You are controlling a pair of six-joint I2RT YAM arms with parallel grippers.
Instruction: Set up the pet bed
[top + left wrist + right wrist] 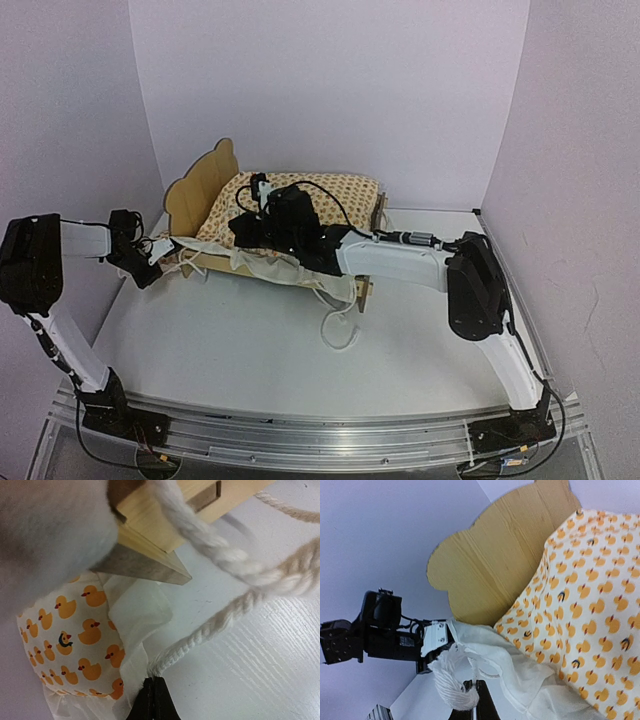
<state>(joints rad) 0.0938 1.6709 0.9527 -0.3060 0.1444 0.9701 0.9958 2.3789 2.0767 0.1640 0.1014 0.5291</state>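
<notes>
Two ties are pinched — rope tie [200, 640] by left gripper [152, 700], tasselled tie [452, 682] by right gripper [475, 702] — and are best tensioned evenly.

Pale, bare walls [330, 90] close in a white tabletop [250, 350] on three sides, a back panel flanked by two side panels [580, 200] that angle outward. A metal rail [320, 435] runs along the near edge. Soft, even light gives everything a faint lilac cast and leaves only weak shadows on the grained surface.
</notes>
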